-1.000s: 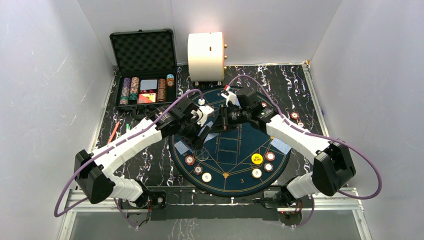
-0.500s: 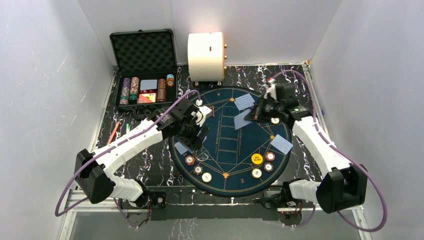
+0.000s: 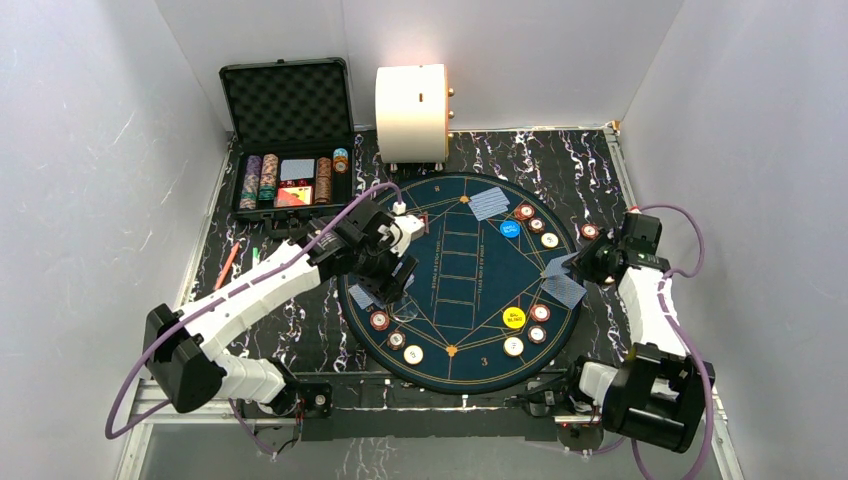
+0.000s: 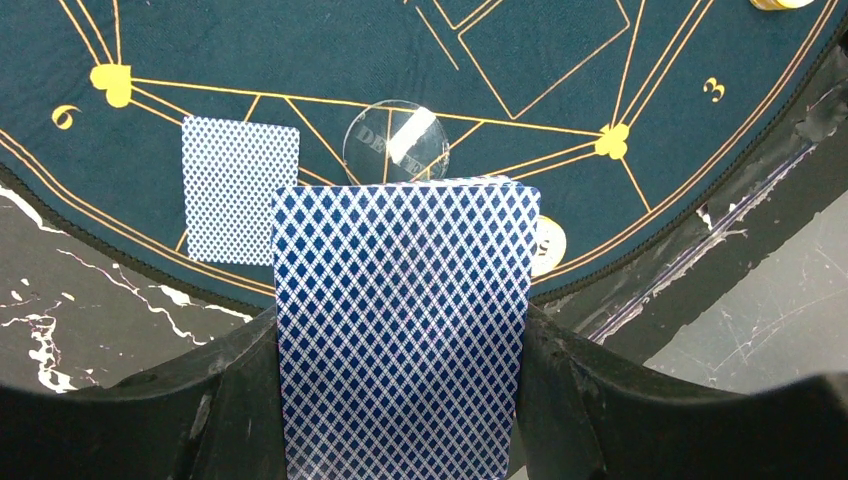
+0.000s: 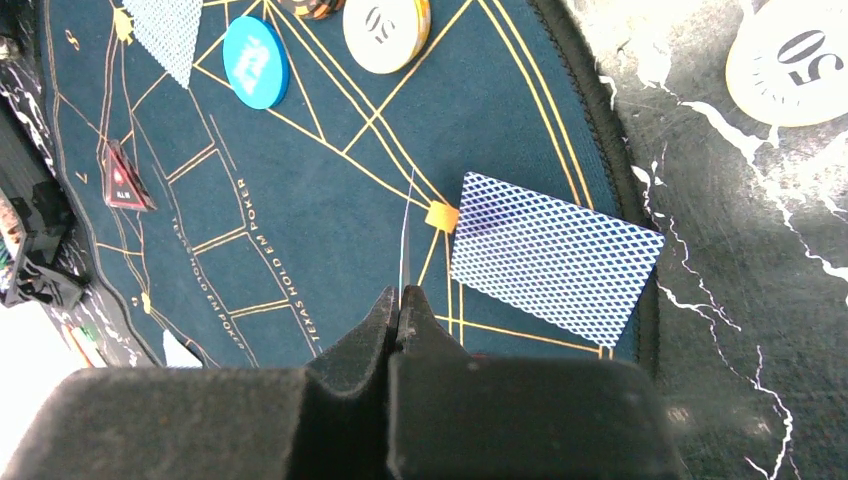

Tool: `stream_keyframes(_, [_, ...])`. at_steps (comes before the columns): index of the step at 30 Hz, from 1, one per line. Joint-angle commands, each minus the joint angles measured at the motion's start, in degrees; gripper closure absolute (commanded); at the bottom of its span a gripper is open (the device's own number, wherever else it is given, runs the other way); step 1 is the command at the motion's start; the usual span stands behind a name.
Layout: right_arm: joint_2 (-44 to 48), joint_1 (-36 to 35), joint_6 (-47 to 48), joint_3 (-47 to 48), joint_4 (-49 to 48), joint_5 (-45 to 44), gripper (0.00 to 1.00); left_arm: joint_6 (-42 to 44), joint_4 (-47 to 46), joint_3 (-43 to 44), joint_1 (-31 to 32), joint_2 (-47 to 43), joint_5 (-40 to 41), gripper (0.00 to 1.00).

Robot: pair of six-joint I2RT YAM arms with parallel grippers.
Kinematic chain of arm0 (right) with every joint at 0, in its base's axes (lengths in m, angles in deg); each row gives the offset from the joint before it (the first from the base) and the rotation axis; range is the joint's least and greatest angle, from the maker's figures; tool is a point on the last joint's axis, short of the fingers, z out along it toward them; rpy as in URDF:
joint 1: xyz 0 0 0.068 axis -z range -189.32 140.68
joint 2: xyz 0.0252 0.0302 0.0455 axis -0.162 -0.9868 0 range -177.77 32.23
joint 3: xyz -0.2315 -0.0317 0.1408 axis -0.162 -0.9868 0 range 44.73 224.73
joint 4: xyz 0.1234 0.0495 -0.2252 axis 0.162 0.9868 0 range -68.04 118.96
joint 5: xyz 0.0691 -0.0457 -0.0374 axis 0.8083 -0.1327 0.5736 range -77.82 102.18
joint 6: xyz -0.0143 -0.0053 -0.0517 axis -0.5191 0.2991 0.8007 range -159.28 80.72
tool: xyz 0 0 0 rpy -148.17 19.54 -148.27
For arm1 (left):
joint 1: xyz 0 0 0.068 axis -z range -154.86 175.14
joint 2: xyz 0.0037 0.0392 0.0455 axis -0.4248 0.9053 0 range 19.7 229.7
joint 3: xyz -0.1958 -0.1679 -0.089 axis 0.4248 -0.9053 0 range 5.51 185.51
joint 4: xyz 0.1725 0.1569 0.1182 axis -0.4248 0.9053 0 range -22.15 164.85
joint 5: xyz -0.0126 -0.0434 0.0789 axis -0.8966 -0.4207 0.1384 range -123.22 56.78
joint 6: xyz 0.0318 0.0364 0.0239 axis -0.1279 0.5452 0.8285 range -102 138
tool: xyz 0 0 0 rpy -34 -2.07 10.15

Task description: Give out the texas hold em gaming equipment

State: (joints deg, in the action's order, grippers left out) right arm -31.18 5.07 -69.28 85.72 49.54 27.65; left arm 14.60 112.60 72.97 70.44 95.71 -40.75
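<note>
My left gripper [image 3: 388, 268] is shut on a deck of blue-backed playing cards [image 4: 400, 330] over the left side of the round blue mat [image 3: 460, 280]. Below it lie one card [image 4: 238, 190] and a clear dealer button [image 4: 395, 140]. My right gripper [image 5: 400, 295] is shut on a single card [image 5: 405, 235], seen edge-on, above the mat's right edge beside a card lying flat [image 5: 553, 258]. A blue button [image 5: 255, 60], a cream chip [image 5: 385, 30] and a red triangular marker [image 5: 125, 180] rest on the mat. Chips [image 3: 397, 340] and a yellow button [image 3: 514, 318] sit near the front.
An open black case [image 3: 290, 140] with chip stacks stands at the back left. The big cream cylinder [image 3: 412, 112] is behind the mat. Chips lie off the mat at the right. Another card [image 3: 488, 203] lies at the mat's far edge.
The right arm has swung from the deck at the mat's middle out to the right edge, its gripper closing on one card. The left arm has barely moved.
</note>
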Motion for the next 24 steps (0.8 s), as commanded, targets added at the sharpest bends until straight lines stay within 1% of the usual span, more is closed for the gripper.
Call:
stream_keyframes(1, [-1.2,2.5,0.0,-3.2,-8.3,5.0,1.0,1.7,-1.3,-1.1,0.2,-3.8,-2.2,1.0])
stream_keyframes(3, [-2.7,3.7,0.2,-4.6,-9.8,7.2,1.0,1.8,-1.5,-1.5,0.2,-3.9,-2.5,1.0])
stream_keyframes(7, [-2.1,5.2,0.6,-8.2,-12.9,6.6,1.0,1.8,-1.8,-2.0,0.2,-4.4,-2.8,1.0])
stream_keyframes(13, [-4.3,5.4,1.1,-9.1,-10.9,6.2,1.0,1.6,-2.2,-2.1,0.2,-4.4,-3.2,1.0])
stream_keyframes(14, [-4.1,5.4,1.1,-9.0,-10.4,5.7,0.98,1.6,-2.1,-1.9,0.2,-4.2,-3.2,1.0])
stream_keyframes(16, [-3.2,5.4,0.9,-8.6,-8.6,4.4,0.84,1.6,-2.0,-1.7,0.2,-3.8,-3.4,1.0])
stream_keyframes(20, [-1.5,5.4,-0.3,-7.2,-3.8,1.2,0.6,1.1,-1.7,-1.4,0.2,-3.5,-3.4,1.0])
stream_keyframes(23, [0.2,5.4,-3.6,-6.1,-0.8,-1.8,0.37,0.9,-1.1,-0.7,0.2,-3.0,-3.5,1.0])
stream_keyframes(24, [0.8,5.4,-4.4,-5.4,0.6,-3.0,0.35,1.0,-0.6,-0.3,0.2,-2.8,-3.2,1.0])
